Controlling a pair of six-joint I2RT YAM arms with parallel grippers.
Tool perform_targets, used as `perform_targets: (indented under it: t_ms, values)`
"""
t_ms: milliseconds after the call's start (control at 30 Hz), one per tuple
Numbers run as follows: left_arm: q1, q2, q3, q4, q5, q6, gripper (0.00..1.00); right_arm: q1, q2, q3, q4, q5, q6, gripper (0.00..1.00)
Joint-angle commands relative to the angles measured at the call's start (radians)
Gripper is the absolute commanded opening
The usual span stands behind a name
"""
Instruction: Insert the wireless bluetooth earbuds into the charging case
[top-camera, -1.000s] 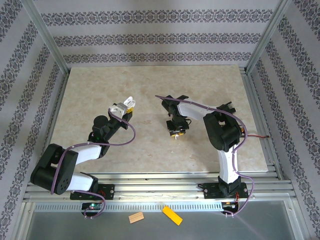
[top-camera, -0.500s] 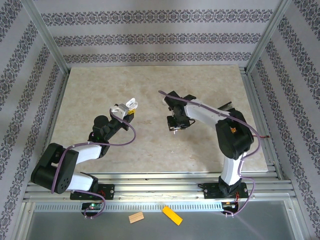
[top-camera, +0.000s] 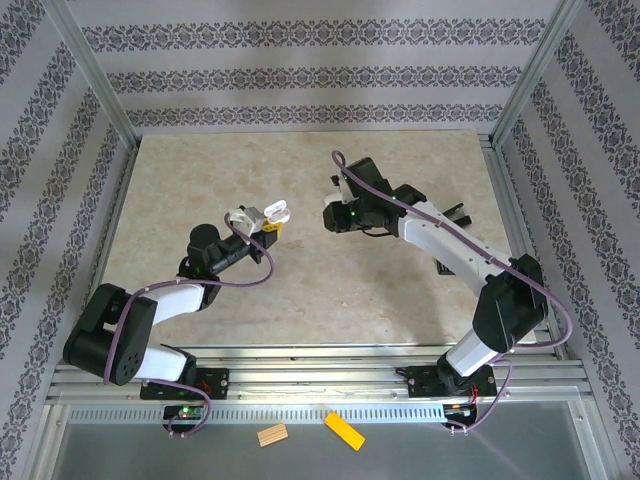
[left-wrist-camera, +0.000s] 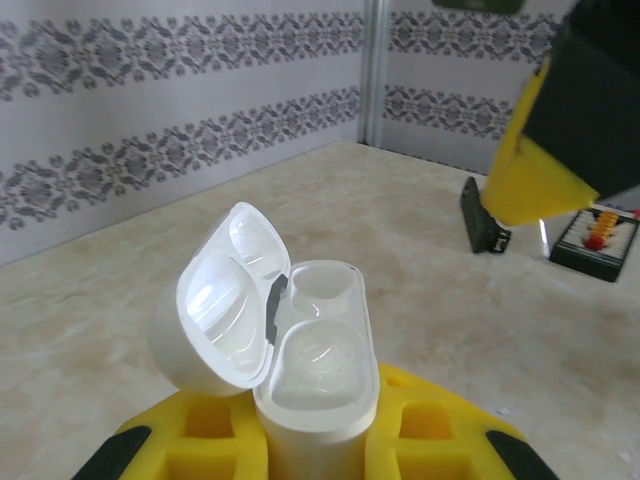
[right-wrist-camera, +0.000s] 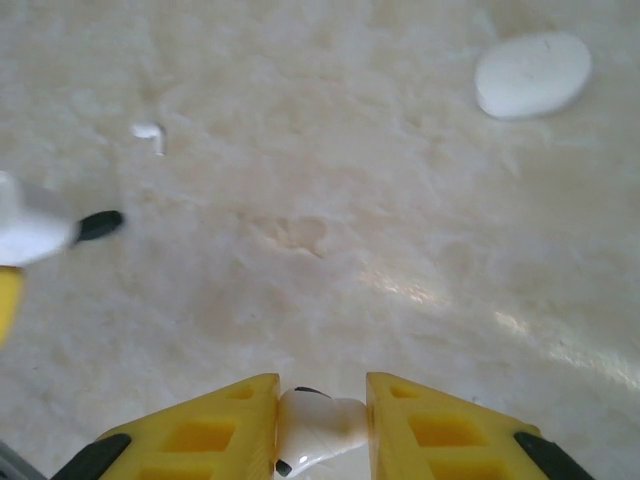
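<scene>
My left gripper (top-camera: 270, 214) is shut on the white charging case (left-wrist-camera: 318, 350) and holds it upright above the table. The case's lid (left-wrist-camera: 225, 300) is flipped open to the left, and both wells look bare. My right gripper (right-wrist-camera: 320, 400) is shut on one white earbud (right-wrist-camera: 318, 428), pinched between its yellow fingers. In the top view the right gripper (top-camera: 330, 215) hangs just right of the held case (top-camera: 277, 211), a small gap apart. Its yellow finger (left-wrist-camera: 540, 170) shows at the upper right of the left wrist view. Another earbud (right-wrist-camera: 148, 131) lies on the table.
A white pill-shaped object (right-wrist-camera: 532, 73) lies on the beige table (top-camera: 200, 170) beyond the right gripper. Metal frame rails (top-camera: 300, 365) run along the table's near edge. Patterned walls close in the back and both sides.
The right arm has stretched out and swung up and left with the earbud, ending beside the held case. The left gripper has shifted slightly right with the case.
</scene>
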Motion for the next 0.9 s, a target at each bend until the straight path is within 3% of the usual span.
perform_targets:
  t_ms: [0, 433, 867]
  values:
    - [0.003, -0.005, 0.04, -0.059, 0.09, -0.032, 0.0, 0.022, -0.033, 0.047, 0.033, -0.035, -0.092, 0.26]
    - [-0.015, -0.019, 0.089, -0.143, 0.279, -0.079, 0.0, 0.066, -0.063, 0.026, 0.258, -0.153, -0.305, 0.24]
    - [-0.016, -0.033, 0.11, -0.099, 0.358, -0.173, 0.0, 0.07, -0.069, -0.043, 0.322, -0.216, -0.451, 0.25]
